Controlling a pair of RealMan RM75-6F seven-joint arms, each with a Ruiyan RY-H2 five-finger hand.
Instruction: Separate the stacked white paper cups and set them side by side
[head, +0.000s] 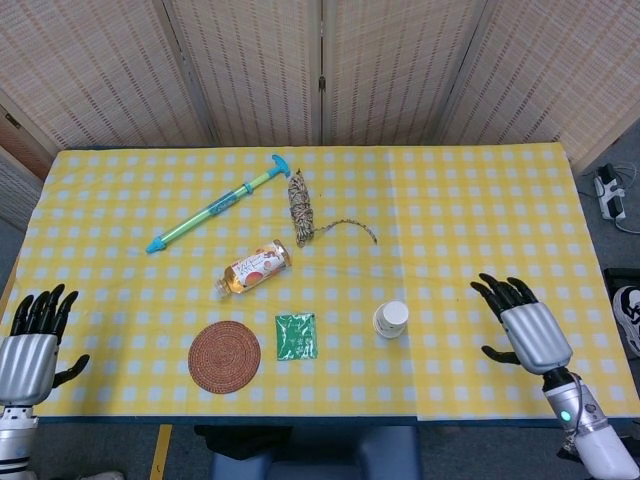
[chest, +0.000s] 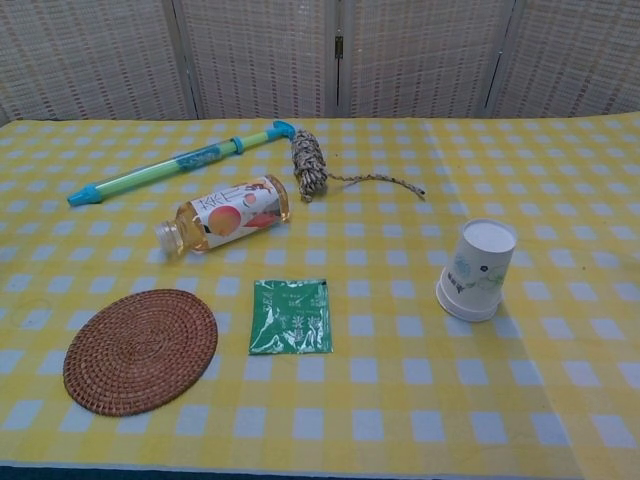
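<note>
Silver-backed and black-fingered, the right hand (head: 523, 325) hovered over the near right part of the table, fingers spread wide and holding nothing, with the stacked white paper cups (head: 390, 319) near it to its left, well short of contact. The stack stood upside down, mouth on the cloth and flat base up, leaning a touch in the chest view (chest: 477, 270), and it read as one nested unit, so nothing looked separated yet. To take it well, the right hand would probably want to close around the wall of the outer cup from the side, lightly, since thin paper crushes easily, while the other hand steadied the inner cup. The left hand (head: 32, 338) sat off the near left corner, also spread and empty, well apart from the cups. Out from there lay a green sachet (head: 296, 335) beside a round woven coaster (head: 224, 356), a small bottle (head: 256, 268) on its side, a hank of twine (head: 300, 206) with a loose tail, and a blue and green plastic pump tube (head: 217, 203) beyond. All of it rested on a yellow and white checked tablecloth (head: 470, 200), backed by folding woven screens (head: 320, 70).
</note>
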